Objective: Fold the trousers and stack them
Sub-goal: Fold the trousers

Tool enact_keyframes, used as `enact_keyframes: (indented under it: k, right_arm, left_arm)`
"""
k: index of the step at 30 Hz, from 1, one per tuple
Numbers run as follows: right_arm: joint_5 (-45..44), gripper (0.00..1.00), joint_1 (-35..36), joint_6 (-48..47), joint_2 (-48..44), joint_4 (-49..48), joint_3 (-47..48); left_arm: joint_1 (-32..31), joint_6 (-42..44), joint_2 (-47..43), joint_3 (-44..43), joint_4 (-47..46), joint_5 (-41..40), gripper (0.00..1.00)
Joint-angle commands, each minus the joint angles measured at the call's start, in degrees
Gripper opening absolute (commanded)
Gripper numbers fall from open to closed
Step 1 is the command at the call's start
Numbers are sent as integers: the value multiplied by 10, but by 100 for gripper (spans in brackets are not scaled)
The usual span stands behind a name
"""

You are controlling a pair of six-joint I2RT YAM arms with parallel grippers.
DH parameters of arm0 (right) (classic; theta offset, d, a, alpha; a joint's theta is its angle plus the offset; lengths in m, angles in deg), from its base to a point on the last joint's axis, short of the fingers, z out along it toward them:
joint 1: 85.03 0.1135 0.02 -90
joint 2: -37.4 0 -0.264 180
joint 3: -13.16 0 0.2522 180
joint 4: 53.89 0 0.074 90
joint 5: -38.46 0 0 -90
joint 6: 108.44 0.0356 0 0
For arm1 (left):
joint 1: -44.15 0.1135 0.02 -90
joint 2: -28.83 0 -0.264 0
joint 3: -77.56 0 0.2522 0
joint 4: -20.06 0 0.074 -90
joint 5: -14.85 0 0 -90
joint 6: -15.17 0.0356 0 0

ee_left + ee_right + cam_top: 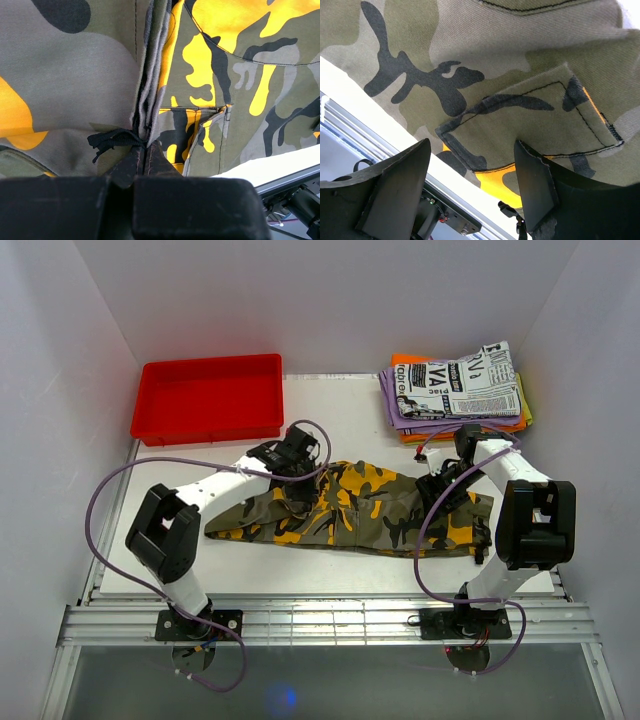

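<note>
Clenched with the left gripper point(146, 150) on a thin seam ridge of the trousers point(75, 75), sprawled across the table point(330, 572), with the right gripper point(470, 187) gaping over a pocket point(530, 125); may slip free or lift lopsided on one pinch, skewing the fold.

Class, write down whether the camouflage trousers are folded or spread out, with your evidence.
Spread, not yet stacked: the trousers lie stretched long across the table, apart from the folded pile. Whether doubled lengthwise, cannot tell.
</note>
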Motion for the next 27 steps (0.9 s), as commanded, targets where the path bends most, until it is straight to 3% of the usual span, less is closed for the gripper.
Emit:
enact_keyframes:
  k: [1,5,6,7,10,11,14,15,18,20,24,27]
  right_arm:
    - [16,73,1,5,3,11,1]
    - [17,73,1,4,6,11,4]
    - [17,73,1,5,7,11,5]
    - [17,74,0,5,8,11,6]
    - [18,74,1,5,10,11,11]
    - [17,74,0,5,10,12,13]
    - [16,74,1,-1,5,14,18]
    - [18,74,1,-4,3,15,20]
    - [39,74,1,-14,-7,21,30]
    - [56,74,1,-24,-10,23,42]
    - [69,73,2,-30,7,22,62]
    - [82,73,2,-23,17,15,66]
  left_arm:
    - [-11,-13,11,-29,-14,16,0]
    - [-21,-10,26,-38,-21,21,7]
    - [-22,-8,28,-41,-22,20,22]
    - [-22,-7,30,-45,-22,21,31]
    - [-22,17,30,-60,-22,39,45]
    - [-22,47,23,-74,-22,48,47]
    - [-21,115,-5,-88,-22,82,65]
    - [-13,178,-30,-90,-22,103,69]
    - [13,291,-84,-76,-8,216,74]
    - [68,336,-100,-63,22,314,74]
    - [160,441,-78,-56,107,380,66]
    - [181,528,-57,-46,146,415,59]
